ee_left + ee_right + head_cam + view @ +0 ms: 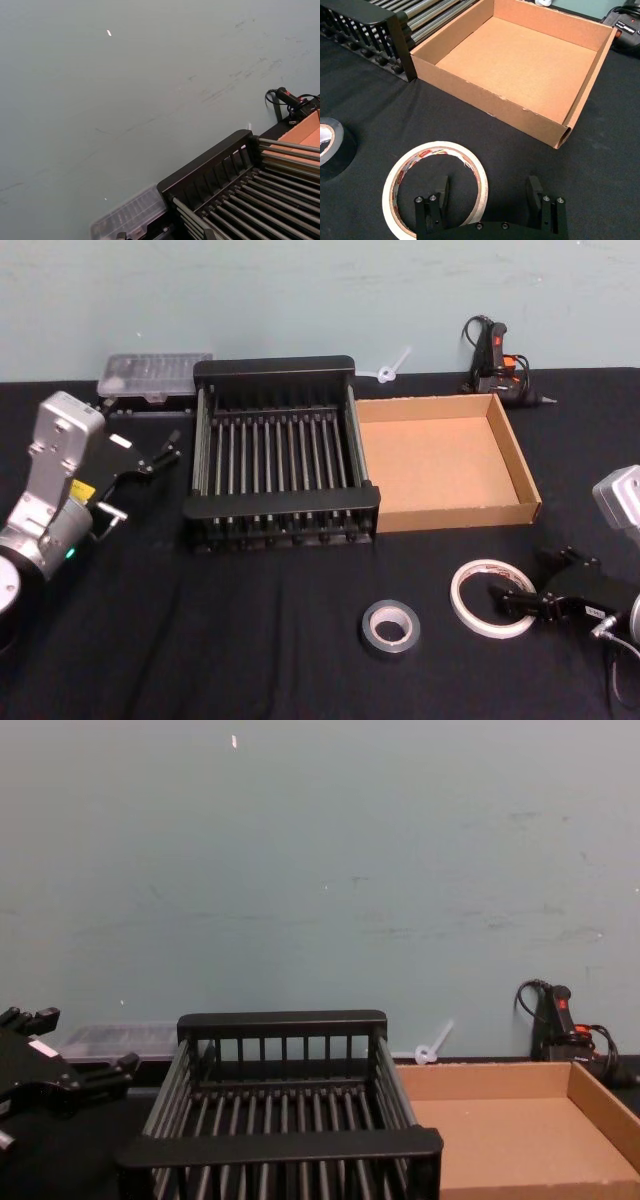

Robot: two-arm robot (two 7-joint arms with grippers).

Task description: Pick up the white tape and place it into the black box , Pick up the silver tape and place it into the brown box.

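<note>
The white tape [470,583] lies flat on the black cloth in front of the brown box [455,515]. My right gripper [510,602] is open and low over the tape's right side. In the right wrist view one finger [441,192] is inside the white tape [435,146] ring and the other is outside it. The silver tape [390,626] lies to the left of the white roll, also seen as silver tape [332,147]. The black box [275,367] stands mid-table, touching the brown box's left side. My left gripper [170,448] hangs open, raised to the left of the black box.
A clear plastic case [155,373] lies behind the black box's left corner. A glue gun [497,365] with its cord rests behind the brown box near the wall, and a small white plastic piece [393,368] lies to the left of the gun. Bare black cloth covers the front left.
</note>
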